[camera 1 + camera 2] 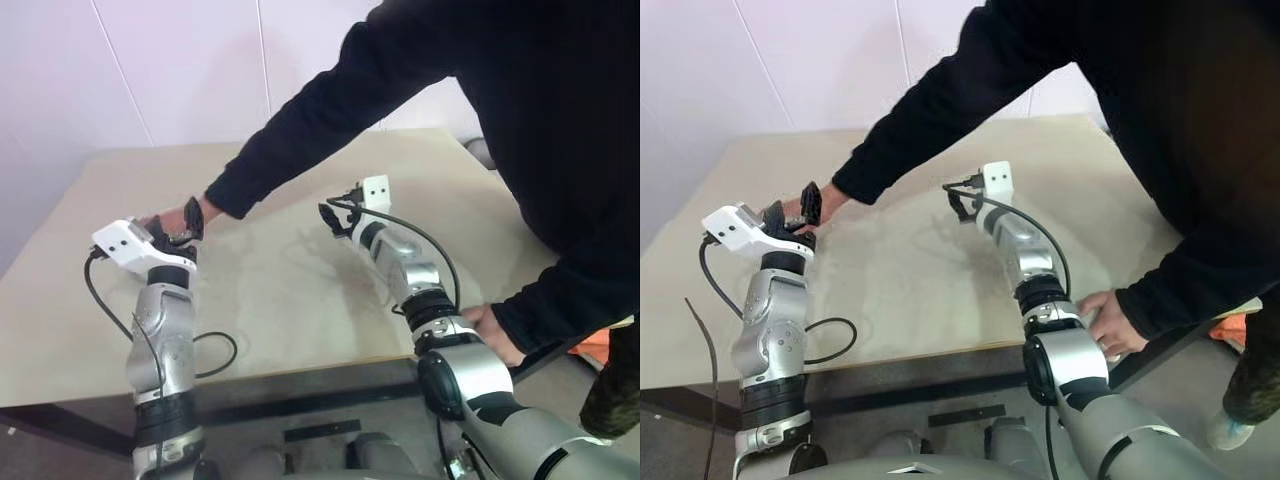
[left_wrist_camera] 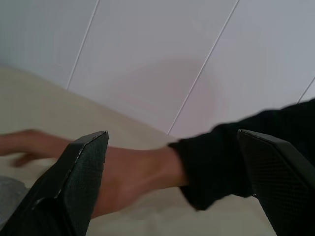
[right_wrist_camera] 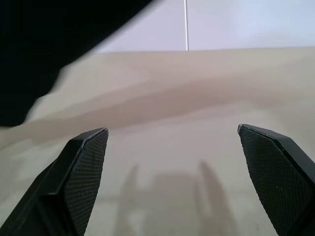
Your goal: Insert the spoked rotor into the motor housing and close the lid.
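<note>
1. Both claws show in the head views. The left claw (image 1: 177, 226) is over the left side of the bench (image 1: 300, 290), near its left edge. Its two black fingers stand wide apart and hold nothing.
2. The right claw (image 1: 338, 212) is out over the middle of the bench. It is wide open too, and nothing is in it.
3. A person in a black sleeve (image 1: 300, 130) leans in from the far right corner. One hand (image 1: 168, 217) reaches right up to the left claw. I cannot tell if the hand touches the claw or holds anything.
4. The person's other hand (image 1: 490, 330) rests on the near edge of the bench, just beside the robot's right arm.
5. In the left wrist view, the two fingers (image 2: 83, 167) stand far apart. The person's bare wrist and black cuff lie across the gap between them, low over the bench. A white wall (image 2: 147, 59) is behind.
6. A grey bit (image 2: 9, 196) peeks out beside one finger. I cannot tell what it is.
7. In the right wrist view, this claw's fingers (image 3: 83, 167) stand far apart over bare bench top. Their shadows fall on it. The black sleeve fills one corner.
8. I cannot tell from these views where the spoked rotor, the motor housing and the lid are.
</note>
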